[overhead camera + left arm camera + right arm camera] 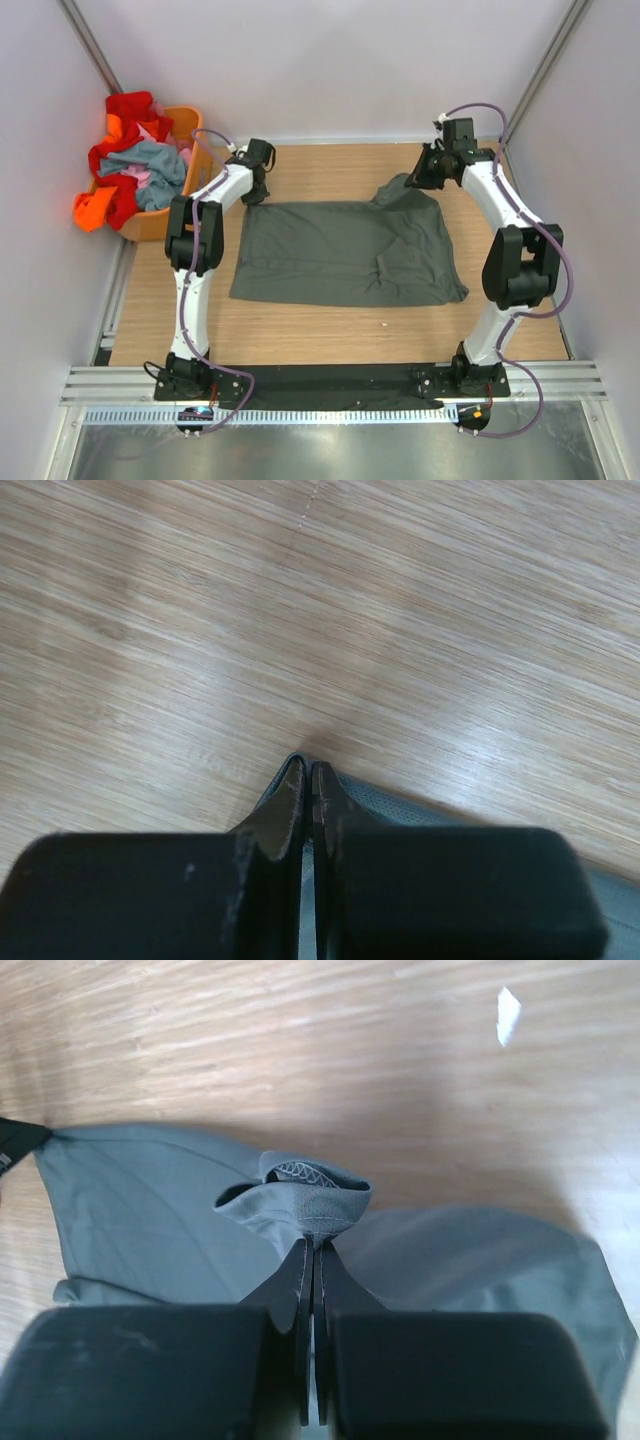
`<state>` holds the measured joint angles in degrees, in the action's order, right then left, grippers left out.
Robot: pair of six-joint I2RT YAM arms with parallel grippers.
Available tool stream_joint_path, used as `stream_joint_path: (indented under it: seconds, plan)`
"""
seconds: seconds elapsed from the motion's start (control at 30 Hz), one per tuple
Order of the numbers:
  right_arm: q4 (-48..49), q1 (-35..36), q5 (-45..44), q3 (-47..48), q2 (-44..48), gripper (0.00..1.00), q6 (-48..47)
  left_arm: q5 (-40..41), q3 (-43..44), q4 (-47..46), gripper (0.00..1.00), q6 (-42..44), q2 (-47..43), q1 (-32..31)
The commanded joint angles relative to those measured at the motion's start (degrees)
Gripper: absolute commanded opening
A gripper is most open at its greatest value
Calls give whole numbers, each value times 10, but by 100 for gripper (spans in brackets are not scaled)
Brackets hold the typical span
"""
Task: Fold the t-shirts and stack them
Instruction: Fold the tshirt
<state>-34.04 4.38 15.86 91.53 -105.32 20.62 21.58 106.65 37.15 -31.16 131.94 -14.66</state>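
I see the dark grey t-shirt point(345, 255) lying long axis left-right on the wooden table point(330, 325), white walls point(330, 60) around; left claw point(306, 770) and right claw point(310, 1245) are closed on its far edge.

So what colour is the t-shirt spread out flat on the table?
The t-shirt is plain dark grey, with no print. It shows best in the top external view.

Dark grey shirt point(420, 810) mostly hidden behind left gripper point(306, 772) in left wrist view, table point(300, 600) sharp there, shirt's near part hidden behind right gripper point(312, 1245), white speck point(508, 1012) too small to be identified, basket point(152, 226) largely covered by piled shirts point(135, 165)
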Motion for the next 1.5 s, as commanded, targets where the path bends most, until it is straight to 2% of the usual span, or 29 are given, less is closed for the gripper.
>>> stream_joint_path:
  seconds: [0.0,0.2,0.43,0.53,0.67,0.9,0.97,1.27,1.47]
  plan:
    - [-3,2,-38,-31,113,1,-8,29,-6,8,0,14,-24,0]
    - [14,2,-112,-149,222,1,0,40,-16,14,0,10,-41,2]
    - [12,3,-156,-244,259,1,9,28,-38,16,0,18,-73,2]
    - [12,2,-195,-257,269,1,12,36,-60,16,0,22,-98,2]
    - [24,2,-206,-256,273,1,6,41,-86,14,0,32,-128,1]
    - [16,2,-203,-170,243,1,-4,42,-89,13,0,60,-163,-11]
    - [14,2,-207,-172,252,1,-8,47,-94,13,0,71,-179,-14]
    - [36,2,-219,-276,287,1,1,80,-162,20,0,84,-244,-45]
    - [26,1,-279,-301,284,1,24,137,-216,25,0,73,-266,-69]
